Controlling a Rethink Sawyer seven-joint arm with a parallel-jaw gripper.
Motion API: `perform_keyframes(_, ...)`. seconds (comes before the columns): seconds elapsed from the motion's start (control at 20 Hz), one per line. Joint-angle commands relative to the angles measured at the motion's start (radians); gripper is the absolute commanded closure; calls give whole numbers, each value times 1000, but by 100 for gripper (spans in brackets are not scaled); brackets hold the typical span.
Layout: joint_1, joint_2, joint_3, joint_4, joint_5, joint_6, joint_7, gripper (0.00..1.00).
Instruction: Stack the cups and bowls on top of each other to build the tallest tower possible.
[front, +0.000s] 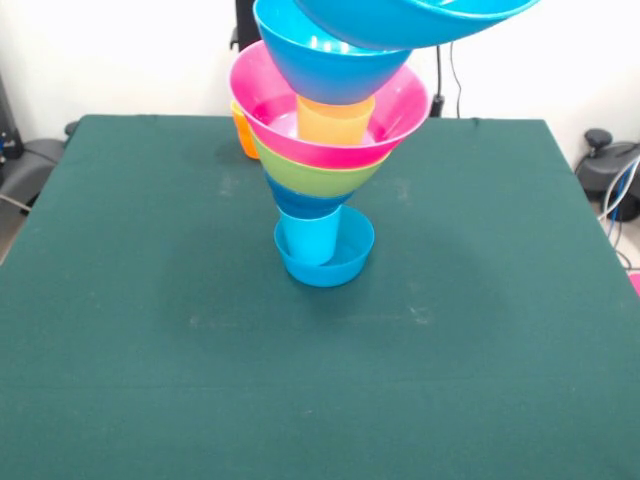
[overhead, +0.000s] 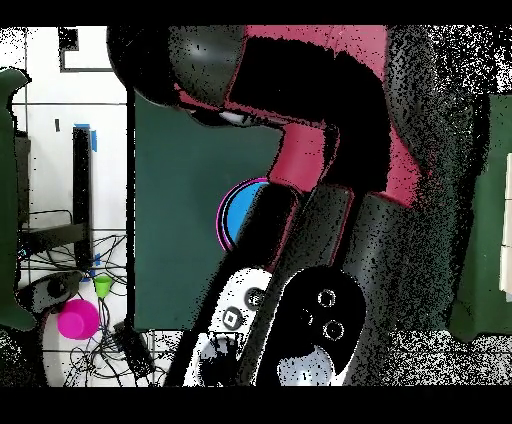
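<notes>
Tower (front: 322, 190): stands mid-table on the green cloth (front: 150, 350), wide bare cloth on every side. Base, small blue bowl (front: 340, 262) holding a light blue cup (front: 308, 238); above, green bowl (front: 320, 178), pink bowl (front: 395, 115), orange cup (front: 335, 120), blue bowl (front: 330, 65). Another blue bowl (front: 420, 20) tilts at the top edge. My arm (overhead: 330, 150) covers the overhead view; my pincer is ordered shut.
</notes>
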Motion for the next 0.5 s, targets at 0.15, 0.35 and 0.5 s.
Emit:
perform_keyframes(0.15, 10, -24, 113, 172, -80, -46, -170, 100)
perform_keyframes(0.35, 11, -38, 114, 202, -85, -62, -164, 100)
perform_keyframes(0.5, 15, -54, 109, 230, -92, -75, -157, 100)
